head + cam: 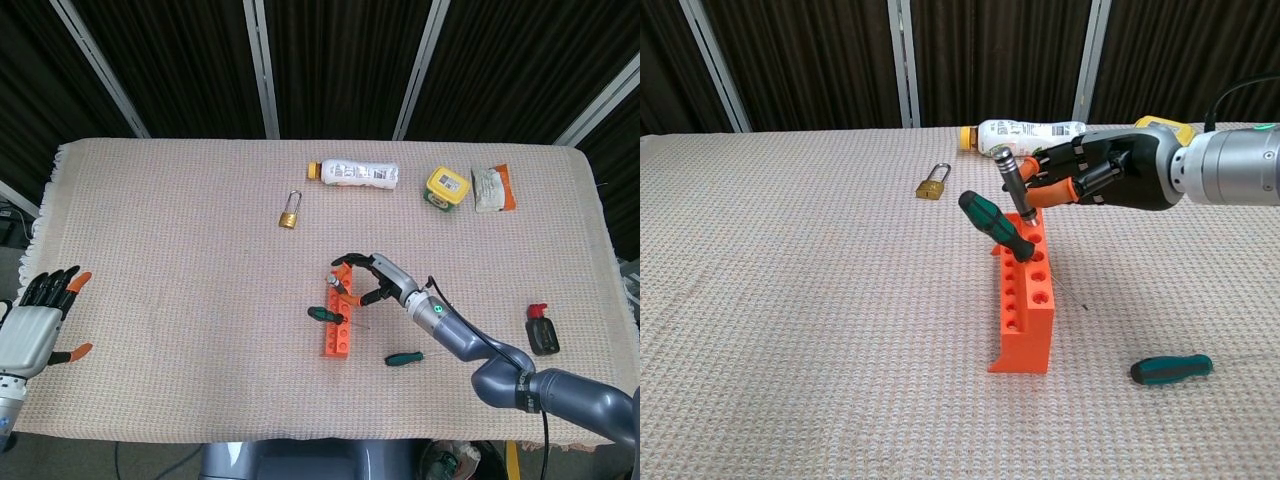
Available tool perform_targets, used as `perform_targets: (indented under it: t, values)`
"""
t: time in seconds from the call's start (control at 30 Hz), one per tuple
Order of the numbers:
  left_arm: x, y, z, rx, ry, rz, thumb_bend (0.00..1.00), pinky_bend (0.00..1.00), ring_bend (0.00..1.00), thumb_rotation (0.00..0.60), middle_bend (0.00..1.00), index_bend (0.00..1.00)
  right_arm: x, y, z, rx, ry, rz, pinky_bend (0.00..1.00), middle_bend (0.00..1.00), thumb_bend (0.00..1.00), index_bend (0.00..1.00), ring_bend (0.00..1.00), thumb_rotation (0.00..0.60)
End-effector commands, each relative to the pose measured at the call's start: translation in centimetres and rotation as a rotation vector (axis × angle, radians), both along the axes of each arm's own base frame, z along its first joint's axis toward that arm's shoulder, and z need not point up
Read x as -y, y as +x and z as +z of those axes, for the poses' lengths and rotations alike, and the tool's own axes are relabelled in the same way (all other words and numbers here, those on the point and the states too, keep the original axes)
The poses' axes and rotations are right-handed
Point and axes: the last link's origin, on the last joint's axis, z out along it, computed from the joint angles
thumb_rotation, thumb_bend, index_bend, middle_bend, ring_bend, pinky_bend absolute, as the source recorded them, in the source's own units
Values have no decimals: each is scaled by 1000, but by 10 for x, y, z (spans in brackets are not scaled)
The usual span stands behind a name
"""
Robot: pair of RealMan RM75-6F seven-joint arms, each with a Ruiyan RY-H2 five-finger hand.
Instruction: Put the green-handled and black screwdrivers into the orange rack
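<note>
Right hand (1095, 175) pinches the metal-capped screwdriver (1015, 182), its tip in the orange rack (1025, 305) just below my fingers. Beside it, a green-handled screwdriver (995, 225) leans left from a slot. Another green-handled one (1170, 369) lies flat below my wrist; my left hand (35, 320) waits open, well apart.

The orange rack (1025, 300) is standing near the middle of the desk, a green-handled screwdriver (995, 223) leaning out of it toward ten o'clock and a metal-capped tool (1016, 186) tilting beside it at the far end. Another green-handled screwdriver (1171, 369) is lying flat at four o'clock from the rack, well apart.
</note>
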Motion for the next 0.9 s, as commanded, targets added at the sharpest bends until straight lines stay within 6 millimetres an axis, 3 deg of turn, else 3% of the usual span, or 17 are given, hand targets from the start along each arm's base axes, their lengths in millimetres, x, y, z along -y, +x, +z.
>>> perform_targets:
  t: [0.03,0.33,0.57,0.8,0.9]
  values:
    - [0,0,0,0,1,-1,88,0,0,600,0,73,0,0,1,1,-3,2,0,176,183,401,0,600]
    - [1,0,1,3,4,-1,89,0,0,600,0,69,-2,3,6,4,-10,24,0,146,135,307,0,600]
    - [0,0,2,4,9,0,90,0,0,600,0,59,-3,6,23,15,-47,55,0,115,135,224,0,600]
    - [1,0,4,8,15,-2,89,0,0,600,0,58,1,1,55,35,-141,63,0,107,153,224,0,600]
    - [1,-1,5,7,23,3,88,0,0,600,0,54,0,-10,76,8,-215,73,0,107,203,225,0,600]
